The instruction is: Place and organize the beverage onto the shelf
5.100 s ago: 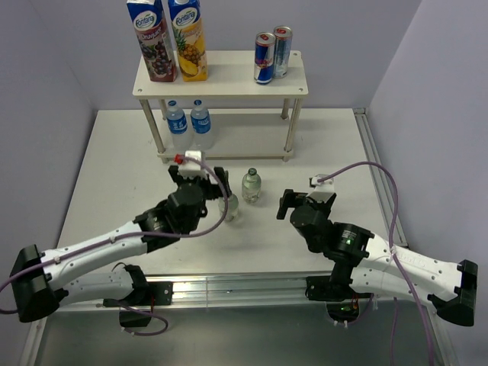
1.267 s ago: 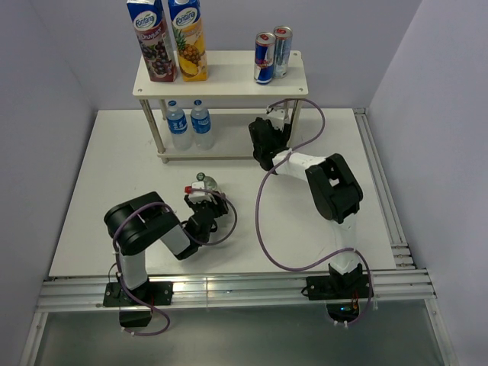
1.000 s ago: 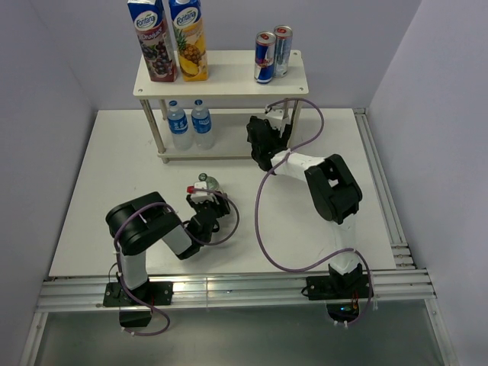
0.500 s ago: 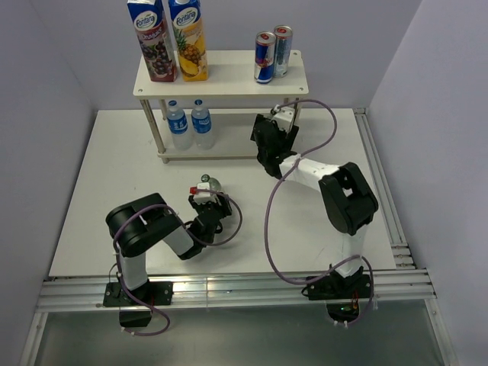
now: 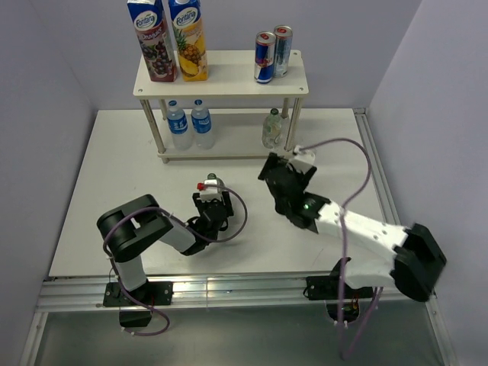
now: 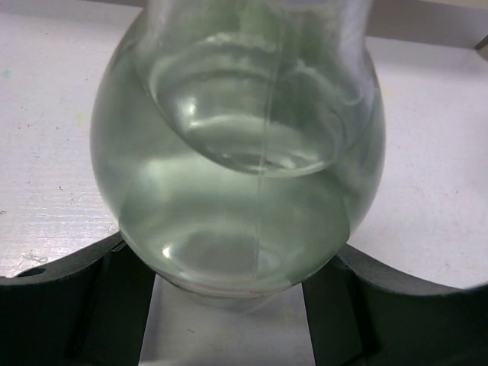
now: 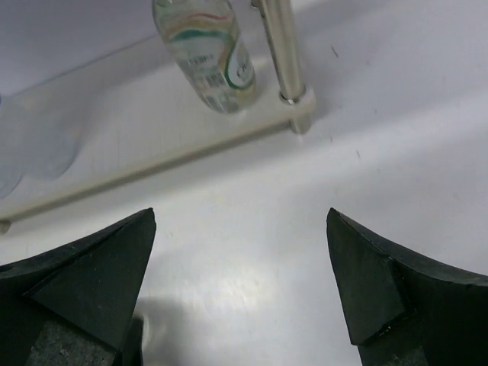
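Observation:
The shelf stands at the back with two juice cartons and two cans on its top board. On its lower board stand two water bottles at the left and a clear glass bottle at the right, beside the front right leg. My right gripper hangs open and holds nothing, a short way in front of that bottle. My left gripper is shut on a second glass bottle low over the table's middle.
Purple walls close in the white table at the back and both sides. A metal rail runs along the near edge by the arm bases. The right arm's purple cable loops above the table's right half.
My right gripper has drawn back from the shelf's lower board toward the table's middle, leaving the glass bottle standing there. The left gripper and its bottle have shifted slightly right.

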`<move>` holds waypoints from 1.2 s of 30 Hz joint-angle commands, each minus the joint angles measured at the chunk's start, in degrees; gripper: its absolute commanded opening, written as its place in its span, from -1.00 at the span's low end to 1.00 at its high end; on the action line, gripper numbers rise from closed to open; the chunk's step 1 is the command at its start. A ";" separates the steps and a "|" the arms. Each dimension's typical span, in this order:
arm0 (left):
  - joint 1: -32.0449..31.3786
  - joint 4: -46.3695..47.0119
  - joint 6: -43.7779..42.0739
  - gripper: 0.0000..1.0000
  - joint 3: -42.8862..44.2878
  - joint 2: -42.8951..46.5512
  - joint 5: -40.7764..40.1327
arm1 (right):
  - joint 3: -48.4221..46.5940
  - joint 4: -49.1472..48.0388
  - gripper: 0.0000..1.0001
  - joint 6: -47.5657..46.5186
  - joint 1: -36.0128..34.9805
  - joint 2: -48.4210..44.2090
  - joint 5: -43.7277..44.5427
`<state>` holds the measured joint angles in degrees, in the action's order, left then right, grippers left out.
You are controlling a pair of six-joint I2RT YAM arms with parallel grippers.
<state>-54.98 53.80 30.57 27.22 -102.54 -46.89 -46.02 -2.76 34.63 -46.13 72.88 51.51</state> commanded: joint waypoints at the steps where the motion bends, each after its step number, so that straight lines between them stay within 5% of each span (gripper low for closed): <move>1: -0.83 -5.81 -2.26 -0.99 3.53 3.13 -0.57 | 6.37 14.78 1.00 11.32 -6.93 -14.12 8.85; 5: -0.83 -8.09 -6.21 -0.99 8.62 3.49 -0.57 | 8.05 37.86 1.00 26.41 -15.47 -23.12 12.13; 8: -0.74 -8.80 -9.98 -0.99 13.88 2.44 -1.01 | 8.49 43.01 1.00 29.00 -18.20 -28.12 12.13; 18: 3.82 -14.51 -17.20 -0.99 31.91 0.42 4.17 | 11.83 38.54 1.00 22.85 -19.53 -33.95 13.53; 36: 15.25 -20.04 -16.24 -0.99 60.48 -21.81 16.04 | 16.40 33.61 1.00 20.30 -19.53 -35.88 14.23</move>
<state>-39.11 28.49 14.48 81.82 -124.57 -33.10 -30.35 33.01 54.57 -65.28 37.34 62.59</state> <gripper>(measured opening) 0.709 0.999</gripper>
